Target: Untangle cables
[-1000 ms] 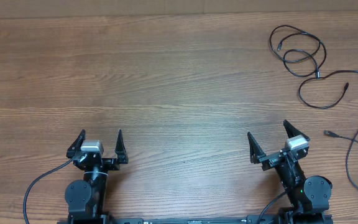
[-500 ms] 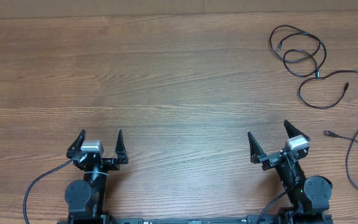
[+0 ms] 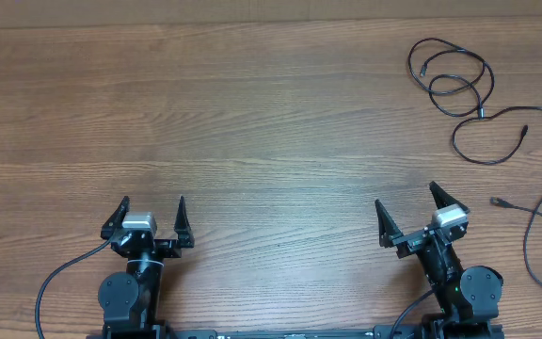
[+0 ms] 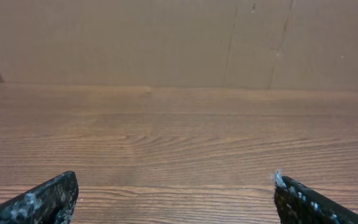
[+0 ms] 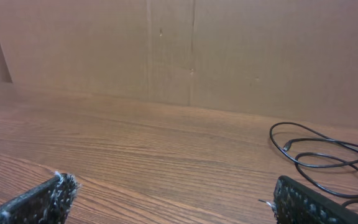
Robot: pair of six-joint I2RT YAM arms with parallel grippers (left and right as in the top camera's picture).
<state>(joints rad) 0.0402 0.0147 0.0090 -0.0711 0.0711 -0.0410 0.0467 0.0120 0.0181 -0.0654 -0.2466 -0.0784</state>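
Thin black cables lie in loose loops at the table's far right. One looped cable [image 3: 452,77] sits at the back right, its tail curving to a small plug [image 3: 524,132]. Another cable [image 3: 534,221] runs along the right edge with a plug near my right arm. The looped cable also shows in the right wrist view [image 5: 319,152]. My left gripper [image 3: 151,211] is open and empty at the front left, far from the cables; only a bit of cable shows at the right edge of the left wrist view. My right gripper [image 3: 406,209] is open and empty at the front right, short of the cables.
The wooden table [image 3: 252,122] spans the view. A brown cardboard wall [image 5: 229,50] stands behind its far edge. Both arm bases [image 3: 130,292] sit at the front edge with their own thick black wiring.
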